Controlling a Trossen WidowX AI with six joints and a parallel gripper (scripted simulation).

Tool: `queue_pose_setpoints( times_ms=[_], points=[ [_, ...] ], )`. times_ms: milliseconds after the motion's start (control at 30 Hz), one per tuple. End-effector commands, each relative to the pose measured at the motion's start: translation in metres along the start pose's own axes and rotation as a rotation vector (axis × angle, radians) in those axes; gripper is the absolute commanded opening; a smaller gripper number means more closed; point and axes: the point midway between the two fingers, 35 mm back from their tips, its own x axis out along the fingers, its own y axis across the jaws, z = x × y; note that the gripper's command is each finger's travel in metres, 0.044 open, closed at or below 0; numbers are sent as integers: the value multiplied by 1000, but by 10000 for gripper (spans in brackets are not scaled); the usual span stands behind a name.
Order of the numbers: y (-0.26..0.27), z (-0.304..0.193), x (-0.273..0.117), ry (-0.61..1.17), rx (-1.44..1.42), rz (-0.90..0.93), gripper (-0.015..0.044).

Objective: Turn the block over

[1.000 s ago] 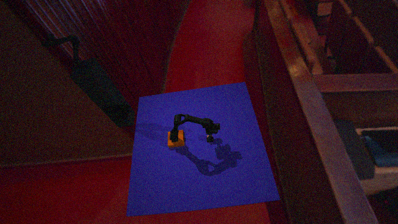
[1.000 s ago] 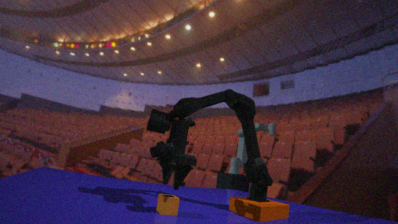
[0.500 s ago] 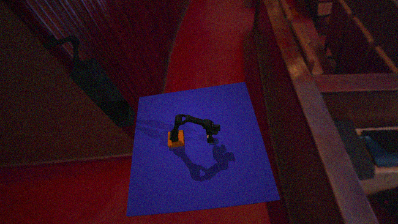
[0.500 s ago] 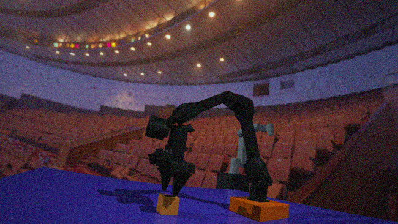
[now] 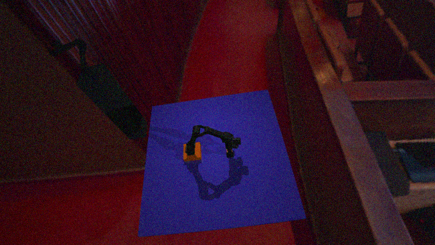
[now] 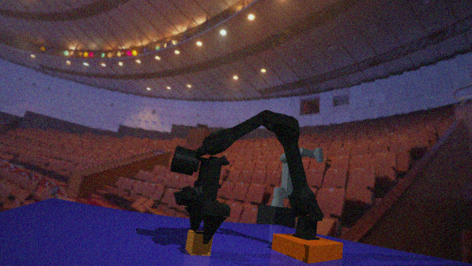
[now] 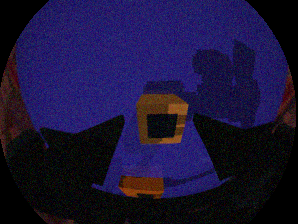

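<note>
A small orange-yellow block [image 6: 193, 247] [image 7: 155, 102] stands on the blue table [image 5: 211, 104] [image 6: 47, 225]. Its marked side, a dark square [image 7: 162, 126] with an orange border, faces up in the wrist view. My gripper [image 6: 201, 236] [image 7: 159, 117] is open and points down over the block. In the exterior view, one finger hangs in front of the block's upper part and the other is at its back edge. The wrist view shows a gap between the block and each finger. In the top view the gripper mostly hides the block.
The arm's orange base [image 5: 197, 156] [image 6: 323, 251] stands on the table, and it shows low in the wrist view [image 7: 142, 184]. The arm's dark shadow [image 5: 214, 191] lies across the table. A grey arm [image 6: 285, 178] shows behind my arm in the exterior view.
</note>
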Motion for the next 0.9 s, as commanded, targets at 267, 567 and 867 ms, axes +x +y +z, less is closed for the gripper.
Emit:
queue_pose_setpoints(
  times_ms=[267, 567, 867],
  points=[
    [0, -3, 6, 10, 5, -3, 223],
    [0, -3, 6, 10, 5, -3, 163],
    [0, -3, 6, 10, 5, -3, 103]
  ],
)
